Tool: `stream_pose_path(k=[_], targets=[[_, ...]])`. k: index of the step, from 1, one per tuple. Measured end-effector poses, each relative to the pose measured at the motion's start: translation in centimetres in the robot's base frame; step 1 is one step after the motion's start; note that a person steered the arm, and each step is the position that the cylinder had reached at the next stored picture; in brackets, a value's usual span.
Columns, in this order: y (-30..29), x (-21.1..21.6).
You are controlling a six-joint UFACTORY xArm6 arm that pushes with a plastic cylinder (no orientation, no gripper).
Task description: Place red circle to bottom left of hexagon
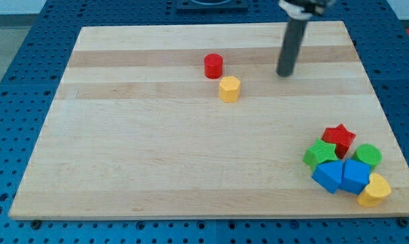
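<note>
The red circle (213, 66) is a short red cylinder near the top middle of the wooden board (157, 156). The yellow hexagon (229, 89) sits just below and to the right of it, almost touching. My tip (285, 73) is the lower end of the dark rod and rests on the board to the right of both blocks, roughly a hand's width from the red circle. It touches no block.
A cluster of blocks lies at the bottom right: a red star (339, 139), a green star-like block (320, 155), a green circle (368, 156), two blue blocks (341, 176) and a yellow heart (374, 190). Blue pegboard surrounds the board.
</note>
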State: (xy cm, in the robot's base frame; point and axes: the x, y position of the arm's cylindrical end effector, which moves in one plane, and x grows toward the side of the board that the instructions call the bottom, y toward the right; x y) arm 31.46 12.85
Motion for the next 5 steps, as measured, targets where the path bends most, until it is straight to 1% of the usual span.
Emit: stream_pose_path(k=[1, 2, 3, 4, 5], targets=[[-4.9, -4.8], [-10.8, -5.5], [-12.4, -3.3], [-13.7, -0.3], [-14.1, 1.8]])
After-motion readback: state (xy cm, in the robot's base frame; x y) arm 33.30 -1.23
